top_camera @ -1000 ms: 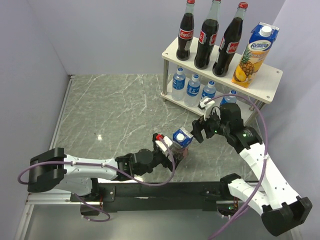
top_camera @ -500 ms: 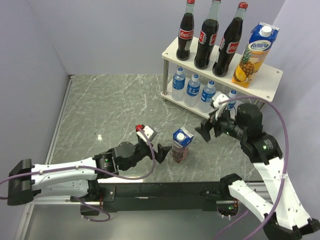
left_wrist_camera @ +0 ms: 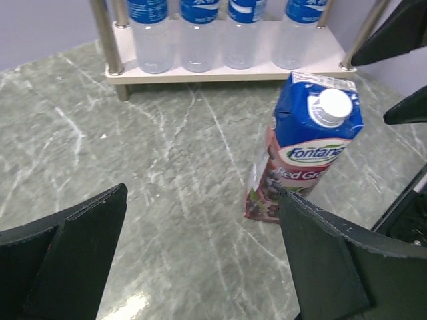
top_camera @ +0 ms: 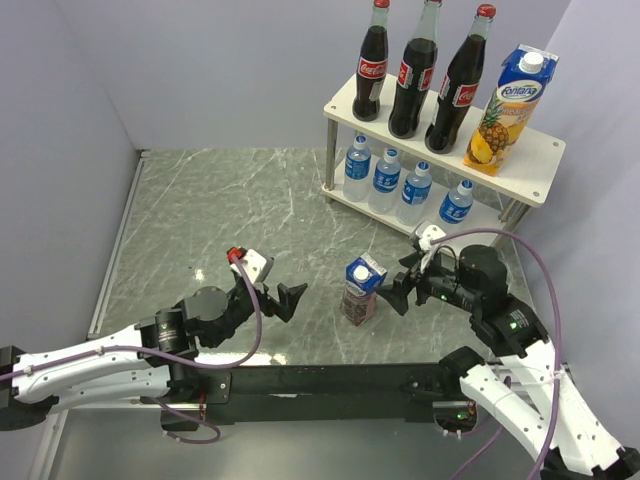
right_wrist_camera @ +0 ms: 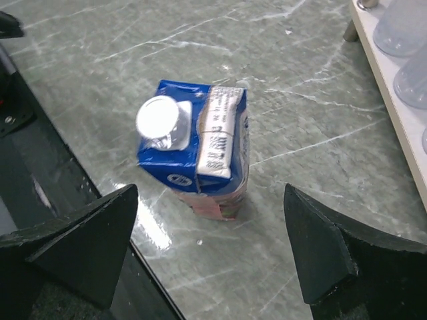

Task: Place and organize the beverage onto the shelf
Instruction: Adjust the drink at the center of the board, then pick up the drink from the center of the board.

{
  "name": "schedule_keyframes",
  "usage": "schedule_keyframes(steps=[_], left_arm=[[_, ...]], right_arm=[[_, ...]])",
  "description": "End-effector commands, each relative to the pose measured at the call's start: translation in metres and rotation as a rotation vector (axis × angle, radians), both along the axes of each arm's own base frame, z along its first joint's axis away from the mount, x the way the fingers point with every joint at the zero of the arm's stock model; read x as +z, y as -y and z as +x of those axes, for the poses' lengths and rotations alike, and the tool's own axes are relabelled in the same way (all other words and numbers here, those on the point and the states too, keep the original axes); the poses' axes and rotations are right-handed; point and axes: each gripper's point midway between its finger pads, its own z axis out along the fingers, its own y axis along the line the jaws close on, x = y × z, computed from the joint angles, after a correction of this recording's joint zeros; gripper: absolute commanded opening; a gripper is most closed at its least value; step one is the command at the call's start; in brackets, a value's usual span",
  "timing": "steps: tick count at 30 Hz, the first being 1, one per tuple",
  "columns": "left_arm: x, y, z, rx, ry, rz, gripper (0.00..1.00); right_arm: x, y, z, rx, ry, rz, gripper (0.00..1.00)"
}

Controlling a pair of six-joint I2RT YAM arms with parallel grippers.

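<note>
Blue-topped red juice carton [top_camera: 361, 289], upright on grey marble table [top_camera: 220, 210] — between left fingers [top_camera: 293, 296] and right fingers [top_camera: 394, 296], both wide, empty.

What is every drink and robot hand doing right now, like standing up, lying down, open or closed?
grape juice carton: upright on the table, cap on, nobody holding it
pineapple juice carton: upright on the top board, cap on
cola bottles: three upright on the top board, caps on
water bottles: four upright on the bottom board
shelf: standing
left fingers: open, empty
right fingers: open, empty
</note>
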Motion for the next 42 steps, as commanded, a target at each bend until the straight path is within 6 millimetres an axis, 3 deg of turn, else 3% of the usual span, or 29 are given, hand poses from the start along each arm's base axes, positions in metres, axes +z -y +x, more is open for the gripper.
schedule_keyframes(steps=[1,7,10,17,22,30,32,35,39,42], left_arm=[[0.016,-0.019,0.006,0.064,0.027,0.008,1.00],[0.012,-0.022,0.007,0.081,0.030,0.014,0.99],[0.010,-0.019,0.007,0.074,0.029,0.026,1.00],[0.007,-0.016,0.008,0.069,0.028,0.036,1.00],[0.005,-0.016,0.008,0.068,0.022,0.033,0.99],[0.003,-0.016,0.009,0.076,0.026,0.035,0.99],[0.003,-0.015,0.010,0.076,0.025,0.038,0.99],[0.001,-0.013,0.010,0.074,0.020,0.046,1.00],[0.003,-0.015,0.009,0.076,0.020,0.038,0.99],[0.004,-0.016,0.009,0.079,0.022,0.028,1.00]], right_arm=[[0.012,-0.009,0.018,-0.076,0.049,0.064,0.96],[-0.012,-0.023,0.016,-0.043,0.014,0.036,0.96],[-0.022,-0.035,0.006,0.008,0.002,0.032,0.96],[-0.040,-0.047,0.018,-0.020,0.018,0.015,0.97],[-0.070,-0.057,0.024,-0.002,0.016,-0.033,0.98],[-0.072,-0.072,0.028,0.040,0.047,0.013,0.99],[-0.076,-0.078,0.021,0.097,0.037,0.011,0.99],[-0.069,-0.085,0.022,0.115,0.051,0.046,0.98],[-0.068,-0.086,0.021,0.123,0.058,0.058,0.90],[-0.070,-0.088,0.020,0.138,0.059,0.059,0.77]])
